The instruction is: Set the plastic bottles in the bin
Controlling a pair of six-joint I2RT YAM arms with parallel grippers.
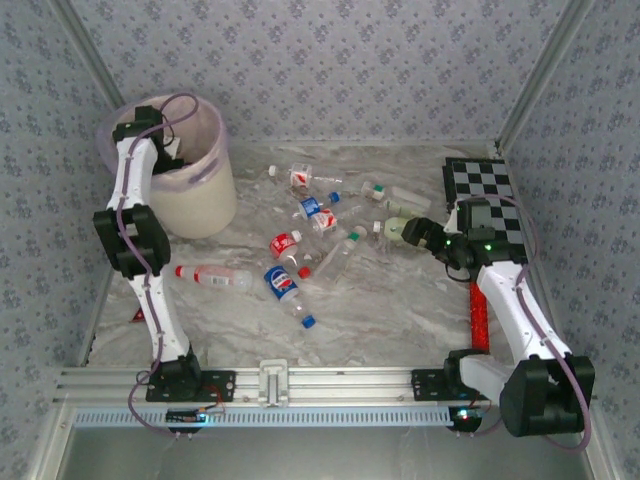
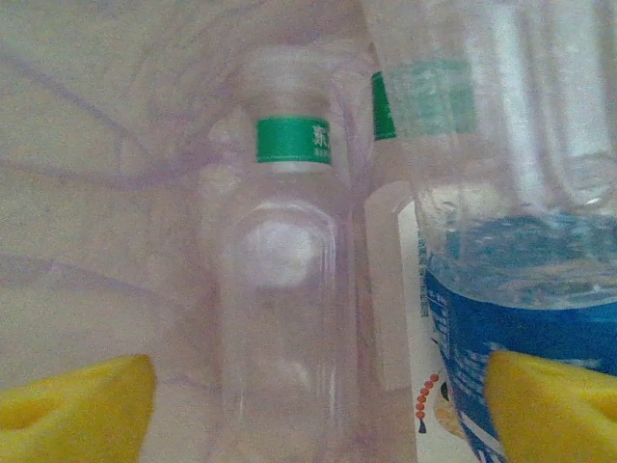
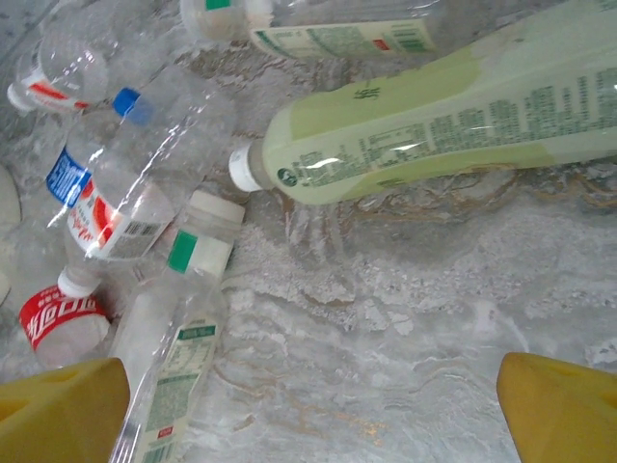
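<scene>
Plastic bottles (image 1: 283, 282), small and clear, lie scattered just beyond my right gripper (image 3: 310, 405), whose fingers are spread and empty. A pale-green-labelled clear bottle (image 3: 443, 121) lies crosswise ahead of them. Farther off, my left gripper (image 2: 318, 410) hangs released inside the round cream-white plastic bin (image 1: 205, 200).

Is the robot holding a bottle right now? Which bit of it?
Nothing. The left pincer is open above bottles in the bin; the right pincer is open above the table.

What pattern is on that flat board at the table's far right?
The board is black-and-white chequered, clearest in the top external view.
</scene>
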